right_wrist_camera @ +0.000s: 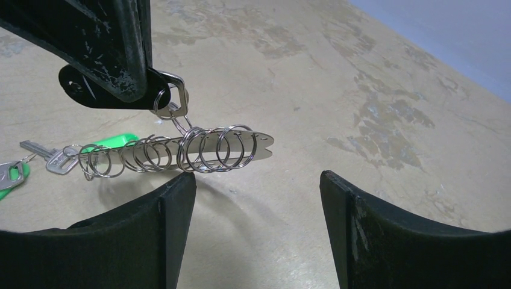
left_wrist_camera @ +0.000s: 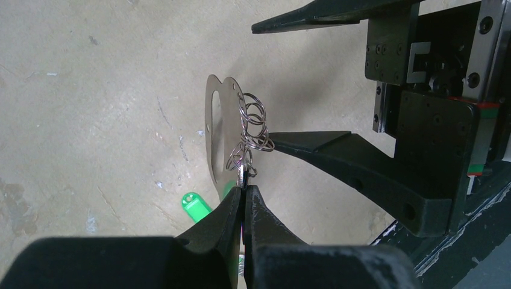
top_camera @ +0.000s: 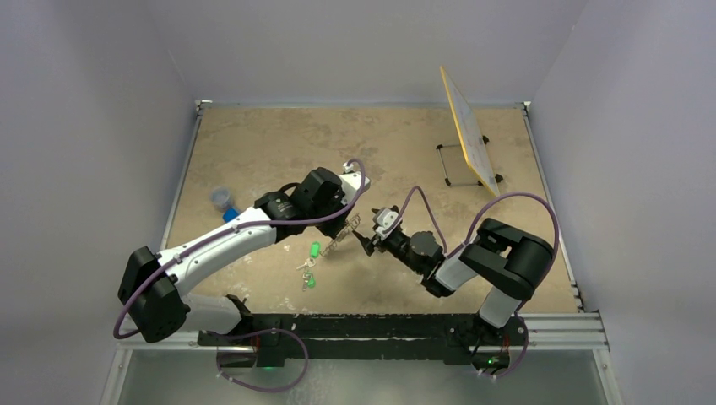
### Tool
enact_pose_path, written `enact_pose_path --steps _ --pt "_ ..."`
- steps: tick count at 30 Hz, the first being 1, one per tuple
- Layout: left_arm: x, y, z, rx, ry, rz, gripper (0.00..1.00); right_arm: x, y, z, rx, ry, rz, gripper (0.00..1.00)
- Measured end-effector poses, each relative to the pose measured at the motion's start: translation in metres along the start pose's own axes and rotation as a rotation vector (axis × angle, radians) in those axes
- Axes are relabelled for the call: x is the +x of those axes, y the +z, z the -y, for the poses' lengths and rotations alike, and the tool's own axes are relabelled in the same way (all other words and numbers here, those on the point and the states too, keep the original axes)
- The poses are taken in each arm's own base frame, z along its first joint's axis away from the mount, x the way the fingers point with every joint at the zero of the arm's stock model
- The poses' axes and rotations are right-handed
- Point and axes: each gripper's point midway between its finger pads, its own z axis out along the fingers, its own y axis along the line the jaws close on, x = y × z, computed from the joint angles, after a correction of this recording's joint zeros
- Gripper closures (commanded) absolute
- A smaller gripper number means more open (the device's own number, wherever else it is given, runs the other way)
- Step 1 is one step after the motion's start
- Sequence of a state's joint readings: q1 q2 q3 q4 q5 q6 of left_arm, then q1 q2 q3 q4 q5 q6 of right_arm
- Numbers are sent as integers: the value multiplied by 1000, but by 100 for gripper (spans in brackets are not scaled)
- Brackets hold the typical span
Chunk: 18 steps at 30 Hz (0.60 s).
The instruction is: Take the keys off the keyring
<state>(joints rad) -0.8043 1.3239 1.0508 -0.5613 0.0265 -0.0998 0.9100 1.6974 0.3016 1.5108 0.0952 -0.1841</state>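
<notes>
The keyring (left_wrist_camera: pixel 212 129) is a pale flat oval loop with several small silver split rings strung along it. It hangs in the air; it also shows in the right wrist view (right_wrist_camera: pixel 253 143) and the top view (top_camera: pixel 341 240). My left gripper (left_wrist_camera: pixel 243 189) is shut on the keyring's black tab (left_wrist_camera: pixel 243 176), which is linked to the rings. In the right wrist view the keyring's black tab (right_wrist_camera: pixel 81 93) sits in the left fingers (right_wrist_camera: pixel 117 54). My right gripper (right_wrist_camera: pixel 256 186) is open, its left fingertip just under the rings, holding nothing. In the top view the left gripper (top_camera: pixel 344 228) and right gripper (top_camera: pixel 366 242) meet at the loop.
A bunch of keys with bright green tags (top_camera: pixel 311 266) lies on the table below the loop; it also shows in the left wrist view (left_wrist_camera: pixel 196 208) and the right wrist view (right_wrist_camera: pixel 45 159). A blue object (top_camera: pixel 223 201) lies at the left. A yellow board on a stand (top_camera: pixel 469 135) is at the back right.
</notes>
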Motion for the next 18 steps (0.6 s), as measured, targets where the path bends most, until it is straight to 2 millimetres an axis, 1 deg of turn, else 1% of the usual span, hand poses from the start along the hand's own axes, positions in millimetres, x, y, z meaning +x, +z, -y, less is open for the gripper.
enact_pose_path --steps 7,14,18 --pt "0 0 1 6 -1 0 100 0 0 5 27 -1 -3 22" --pt "0 -1 0 6 -3 2 100 2 -1 16 90 8 -14 22" --pt "-1 -2 0 5 -4 6 100 -3 -9 11 67 28 1 21"
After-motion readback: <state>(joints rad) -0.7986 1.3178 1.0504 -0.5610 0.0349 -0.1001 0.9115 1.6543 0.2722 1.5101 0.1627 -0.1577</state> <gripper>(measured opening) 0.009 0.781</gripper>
